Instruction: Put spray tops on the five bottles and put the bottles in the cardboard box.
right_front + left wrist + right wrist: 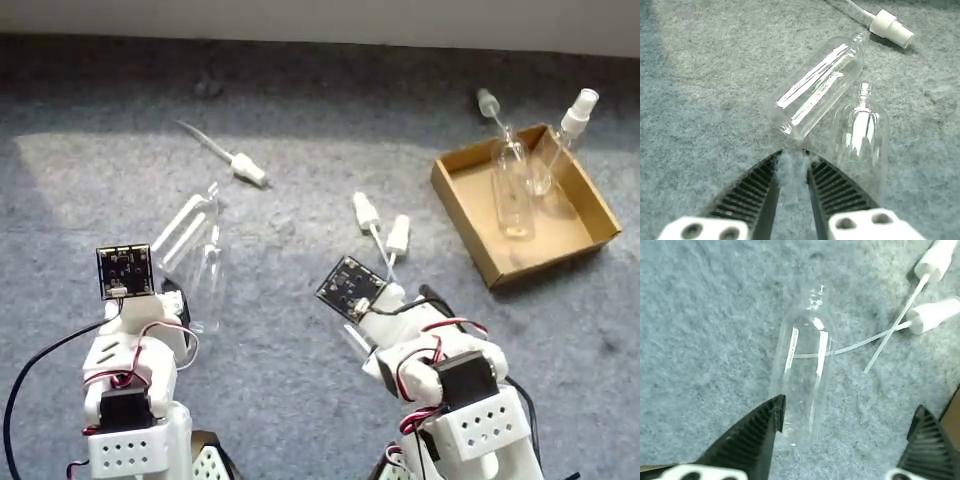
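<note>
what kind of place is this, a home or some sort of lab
Probably a robot test bench or lab: two small robot arms over a grey carpeted tabletop, with clear bottles, loose spray tops and a cardboard box laid out.

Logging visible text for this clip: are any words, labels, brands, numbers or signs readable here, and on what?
None can be read.
The clear plastic bottles carry no labels.
The white spray tops are plain.
The brown cardboard box shows no print.
The black circuit boards on the arms' wrists have marks too small to read.
</note>
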